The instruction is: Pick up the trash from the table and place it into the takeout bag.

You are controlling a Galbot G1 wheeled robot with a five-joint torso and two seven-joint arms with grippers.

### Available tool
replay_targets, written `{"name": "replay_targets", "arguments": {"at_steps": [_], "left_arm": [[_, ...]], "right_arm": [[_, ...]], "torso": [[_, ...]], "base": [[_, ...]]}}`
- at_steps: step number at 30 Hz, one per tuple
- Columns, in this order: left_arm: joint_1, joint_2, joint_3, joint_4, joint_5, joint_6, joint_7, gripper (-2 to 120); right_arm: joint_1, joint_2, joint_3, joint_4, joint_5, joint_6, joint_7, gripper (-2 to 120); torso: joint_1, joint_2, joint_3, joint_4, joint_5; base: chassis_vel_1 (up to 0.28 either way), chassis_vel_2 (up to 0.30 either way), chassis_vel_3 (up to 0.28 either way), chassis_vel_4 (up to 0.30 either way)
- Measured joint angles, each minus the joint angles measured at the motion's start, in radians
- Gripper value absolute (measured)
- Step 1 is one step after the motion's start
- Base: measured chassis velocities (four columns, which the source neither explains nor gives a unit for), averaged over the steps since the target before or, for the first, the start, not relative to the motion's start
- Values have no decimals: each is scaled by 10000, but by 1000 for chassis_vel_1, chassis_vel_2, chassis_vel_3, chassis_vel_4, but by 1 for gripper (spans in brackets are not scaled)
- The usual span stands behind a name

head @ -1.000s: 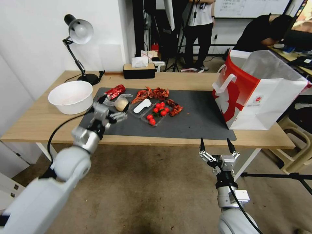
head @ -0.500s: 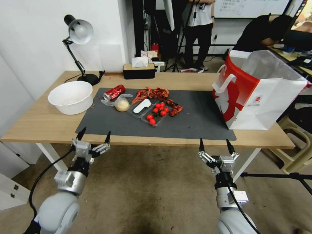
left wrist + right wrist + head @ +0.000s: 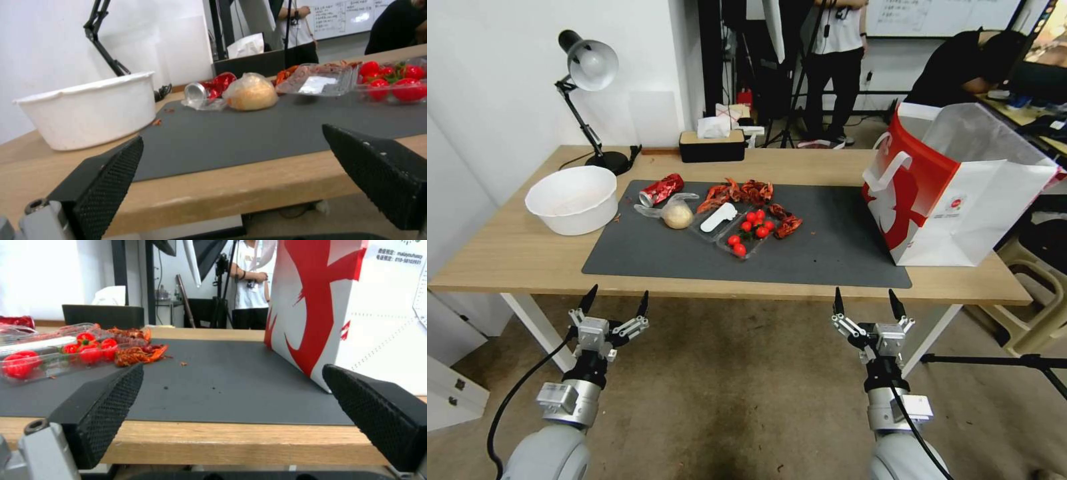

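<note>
While both arms are in front of the near edge of the table (image 3: 507, 257), each claw points its fingers forward toward the tabletop and holds nothing. The left claw (image 3: 614, 301) sits in front of the left end of the dark mat (image 3: 827, 247), its two black fingers spread wide. The right claw (image 3: 864, 303) hangs in front of the mat's right part, fingers equally wide apart.

Beyond the left claw and slightly to its right, well apart from it, a crushed red can (image 3: 661, 189) lies at the far left of the mat. Just beside the can rests a clear plastic bag with a pale lump (image 3: 676, 214); the left wrist view shows the two close together, though whether they touch is hard to tell. To the left of that claw, farther back, stands a white bowl (image 3: 572, 199) on bare wood.

Beyond the right claw and off to its right stands the takeout bag (image 3: 960, 200), white with a red side, its base partly on the mat. Its inside cannot be seen. In the right wrist view its top is cut off.

Between the two claws, farther back, lie clear trays of small red tomatoes (image 3: 750, 230) and red shell scraps (image 3: 747, 191).
</note>
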Motion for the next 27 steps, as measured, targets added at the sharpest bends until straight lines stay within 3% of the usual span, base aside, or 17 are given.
{"name": "replay_targets", "arguments": {"at_steps": [4, 15, 27], "left_arm": [[-188, 92, 38, -50, -5, 63, 14, 100], [-1521, 424, 814, -156, -397, 1111, 74, 100], [-3711, 1396, 1586, 326, -2033, 2056, 225, 100]], "right_arm": [[-59, 14, 2, 17, -16, 22, 15, 100], [-193, 121, 52, 88, -166, 111, 58, 100], [-140, 304, -22, -17, -363, 111, 70, 100]], "torso": [[0, 0, 0, 0, 0], [0, 0, 0, 0, -1], [0, 0, 1, 0, -1]], "base": [[0, 0, 0, 0], [0, 0, 0, 0], [0, 0, 0, 0]]}}
